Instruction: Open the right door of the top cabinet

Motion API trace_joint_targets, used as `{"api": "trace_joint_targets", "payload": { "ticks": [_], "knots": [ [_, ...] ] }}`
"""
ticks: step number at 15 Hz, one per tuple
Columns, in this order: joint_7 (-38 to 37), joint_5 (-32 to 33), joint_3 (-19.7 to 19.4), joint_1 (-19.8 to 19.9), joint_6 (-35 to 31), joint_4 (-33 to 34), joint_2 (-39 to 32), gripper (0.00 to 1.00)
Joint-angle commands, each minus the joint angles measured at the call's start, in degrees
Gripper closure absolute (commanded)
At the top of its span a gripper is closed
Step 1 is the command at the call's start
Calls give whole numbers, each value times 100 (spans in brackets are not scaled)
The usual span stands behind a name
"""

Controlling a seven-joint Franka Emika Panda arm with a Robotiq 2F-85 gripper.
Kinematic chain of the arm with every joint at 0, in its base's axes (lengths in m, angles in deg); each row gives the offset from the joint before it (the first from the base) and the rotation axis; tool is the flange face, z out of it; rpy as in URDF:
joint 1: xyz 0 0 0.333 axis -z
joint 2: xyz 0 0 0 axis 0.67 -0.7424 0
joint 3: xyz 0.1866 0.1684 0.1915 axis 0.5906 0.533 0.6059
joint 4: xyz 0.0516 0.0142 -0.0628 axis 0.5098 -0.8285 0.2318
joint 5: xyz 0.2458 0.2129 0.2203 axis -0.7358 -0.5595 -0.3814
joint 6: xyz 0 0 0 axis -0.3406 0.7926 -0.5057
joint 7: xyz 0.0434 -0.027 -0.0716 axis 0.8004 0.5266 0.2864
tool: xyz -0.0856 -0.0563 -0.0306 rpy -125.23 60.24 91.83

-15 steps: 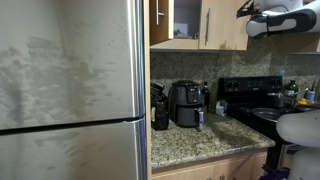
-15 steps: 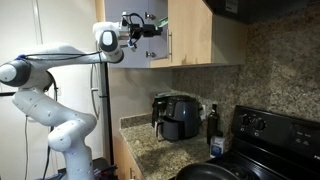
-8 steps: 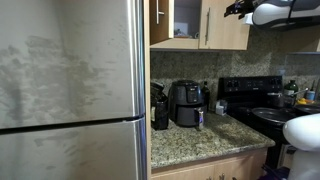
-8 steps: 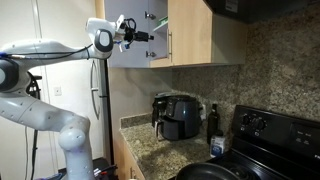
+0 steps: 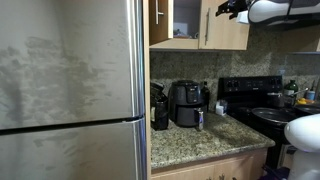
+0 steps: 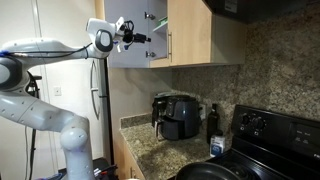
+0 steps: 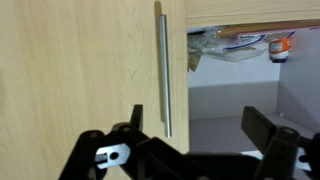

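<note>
Gripper raised to the top cabinet, with fingers spread wide and grasping nothing. In the wrist view the two dark fingers rise from the lower edge. The bar handle stands vertical above the gap between them, nearer the finger on the picture's left. No finger touches the handle.

Door is of pale wood and fills the left part of the wrist view, with the handle along its edge. Beside that edge the cabinet interior is exposed, showing a shelf with clear bags on it. In an exterior view the door appears closed and flush with the cabinet front, its handle next to the open compartment. The gripper hangs in front of the door's upper part, at the end of the white arm.

In an exterior view the arm reaches up from the left, and the gripper points toward the handle and door, close to them.

Below the cabinet, in both exterior views, a black air fryer sits on the granite counter, near a black stove. A steel fridge fills the left of one view.
</note>
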Motion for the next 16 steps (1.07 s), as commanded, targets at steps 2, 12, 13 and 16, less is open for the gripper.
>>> {"api": "trace_joint_targets", "payload": {
  "ticks": [2,12,13,16],
  "knots": [
    [-1115,116,1450,1179,316,949,-894,0],
    [-3377,1588,2893,2998,2424,2853,-1400,0],
    [-3379,1588,2898,2996,2492,2914,-1385,0],
    [-3266,2095,2465,3067,2543,2445,-1010,0]
  ]
}}
